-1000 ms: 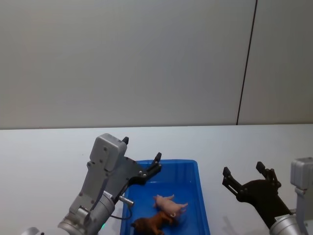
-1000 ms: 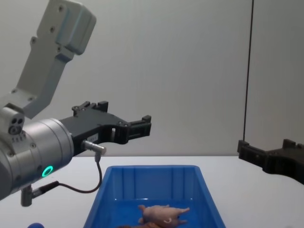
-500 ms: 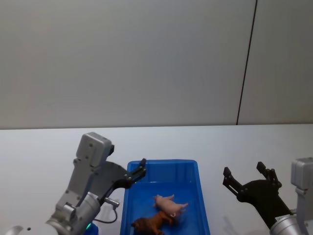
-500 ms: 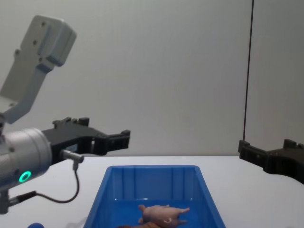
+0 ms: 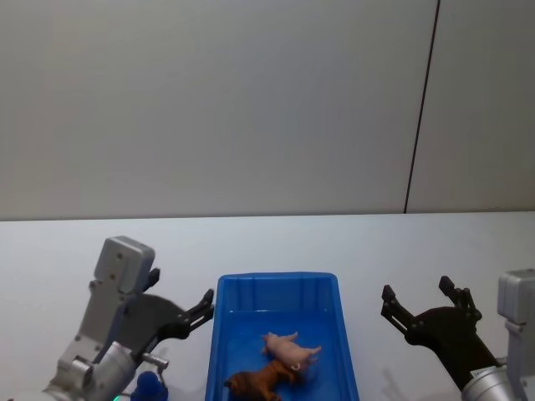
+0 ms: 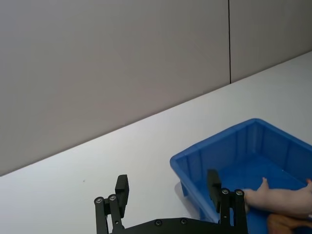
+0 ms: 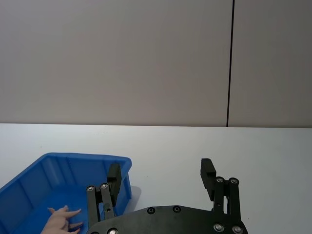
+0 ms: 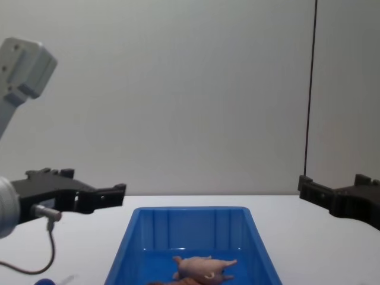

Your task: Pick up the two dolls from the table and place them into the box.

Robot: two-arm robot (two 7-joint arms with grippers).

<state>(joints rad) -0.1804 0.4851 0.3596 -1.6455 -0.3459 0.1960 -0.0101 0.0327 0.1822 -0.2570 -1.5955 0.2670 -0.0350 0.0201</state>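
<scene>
A bright blue rectangular plastic bin with sloped walls sits on a plain white tabletop, seen from above by the robot's head camera. Both toy figurines lie inside it on the floor of the near half. The pale pink pig with pointed ears lies on its side. The reddish-brown four-legged animal lies just nearer the robot, touching the pig or very nearly so.

The left gripper hovers over the table just to the left of the bin, its black fingers spread apart and holding nothing. The right gripper hangs to the right of the bin, a little farther off, its fingers likewise spread and empty.

By the look of it, the placing is done (both dolls are in the box), so what remains is parking the arms. To do that cleanly, the left arm should move down and outward, away from the bin, while the right arm stays still, so no finger catches the rim and shifts it. The left arm has a small dark blue object on the table close beneath it and should clear that too.
</scene>
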